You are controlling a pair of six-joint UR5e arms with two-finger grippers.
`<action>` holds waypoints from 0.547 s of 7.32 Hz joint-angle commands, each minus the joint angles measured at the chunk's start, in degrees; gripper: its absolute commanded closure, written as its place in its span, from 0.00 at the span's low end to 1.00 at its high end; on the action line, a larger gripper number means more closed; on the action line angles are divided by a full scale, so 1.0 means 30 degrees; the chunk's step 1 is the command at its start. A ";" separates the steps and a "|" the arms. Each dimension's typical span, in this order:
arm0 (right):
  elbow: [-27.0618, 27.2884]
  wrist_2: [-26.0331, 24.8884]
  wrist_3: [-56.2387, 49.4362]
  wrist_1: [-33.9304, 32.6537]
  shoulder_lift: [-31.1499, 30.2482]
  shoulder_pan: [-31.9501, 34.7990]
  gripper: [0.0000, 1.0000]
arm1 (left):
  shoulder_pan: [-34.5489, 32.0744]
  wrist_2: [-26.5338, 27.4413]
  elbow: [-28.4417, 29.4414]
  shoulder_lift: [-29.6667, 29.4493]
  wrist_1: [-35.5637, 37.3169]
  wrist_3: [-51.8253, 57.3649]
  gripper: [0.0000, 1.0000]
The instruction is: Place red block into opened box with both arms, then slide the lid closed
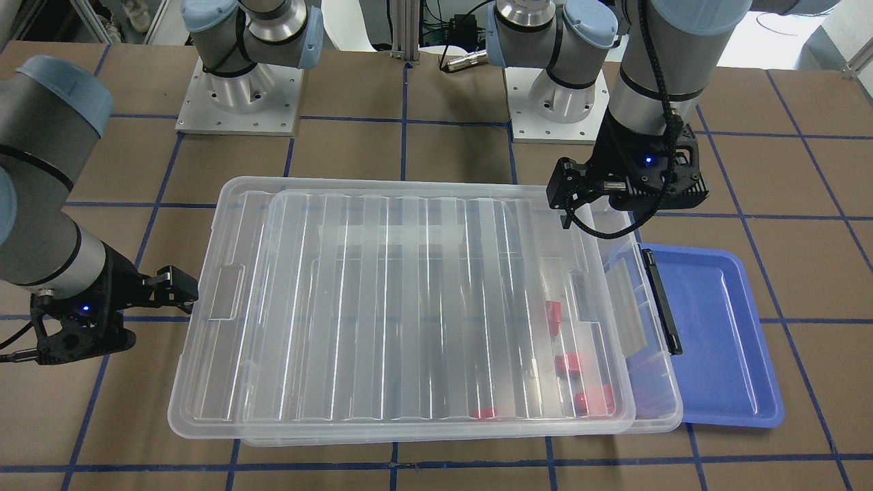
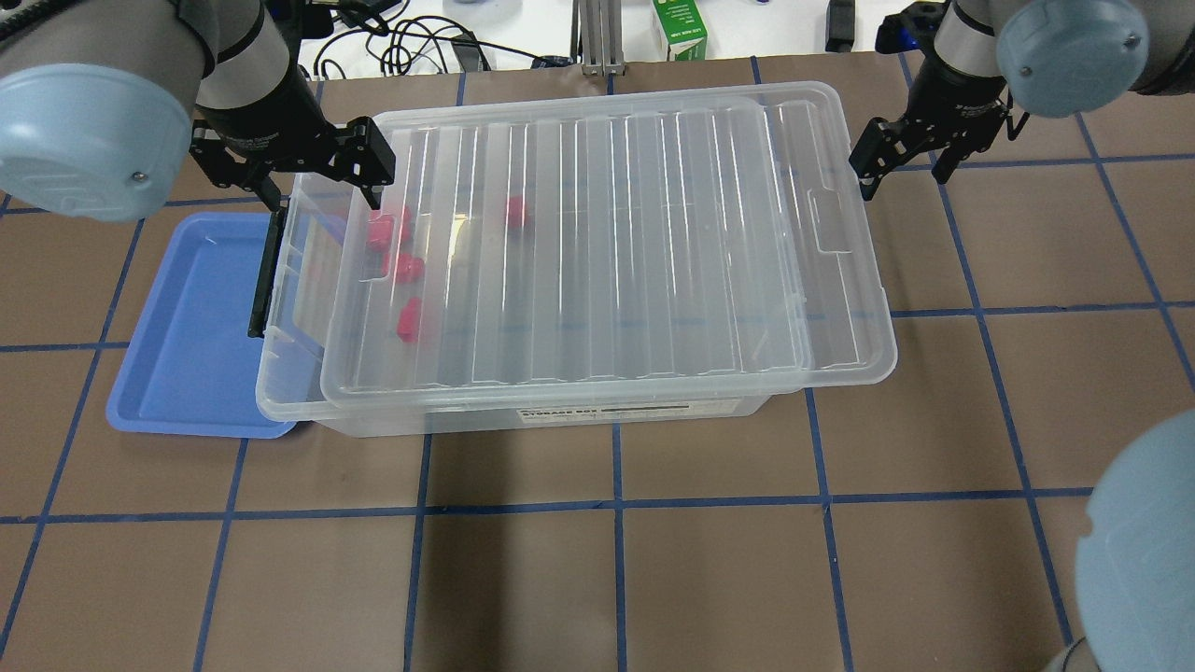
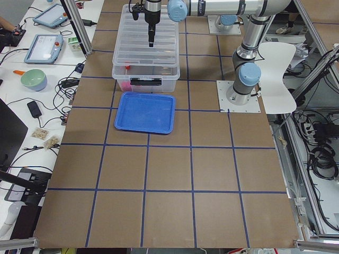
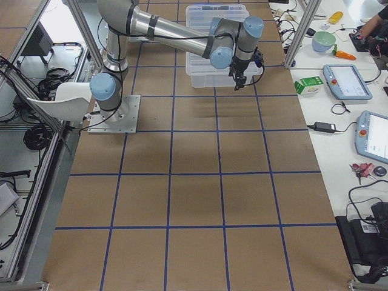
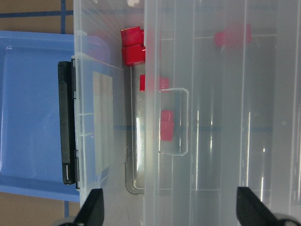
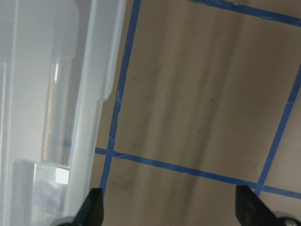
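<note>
The clear box (image 2: 560, 416) stands mid-table with the ribbed lid (image 2: 607, 252) lying on it, shifted toward my right. A narrow strip stays uncovered at the end with the black bar (image 2: 266, 271). Several red blocks (image 2: 408, 269) lie inside near that end; two (image 5: 131, 44) show in the strip and the others (image 1: 569, 363) show through the lid. My left gripper (image 2: 322, 187) hangs open over the lid's edge at that end (image 5: 169, 212). My right gripper (image 2: 901, 173) is open beside the opposite end, over bare table (image 6: 169, 212).
A blue tray (image 2: 187, 355) lies against the box's bar end, partly under it. The lid overhangs the box on my right side. A green carton (image 2: 680, 28) and cables sit past the table's far edge. Blue tape lines grid the brown tabletop.
</note>
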 commanded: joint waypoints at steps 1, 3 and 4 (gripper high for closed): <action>0.0000 0.0000 0.0414 -0.0003 -0.0002 0.0297 0.00 | 0.0000 0.0004 -0.0048 0.0000 0.0000 0.0000 0.00; 0.0001 0.0000 0.1028 0.0027 -0.0002 0.0617 0.00 | 0.0000 0.0004 -0.0049 0.0029 0.0000 0.0000 0.00; -0.0232 -0.0029 0.1029 0.0026 -0.0002 0.0619 0.00 | 0.0000 0.0004 -0.0019 0.0029 0.0000 0.0000 0.00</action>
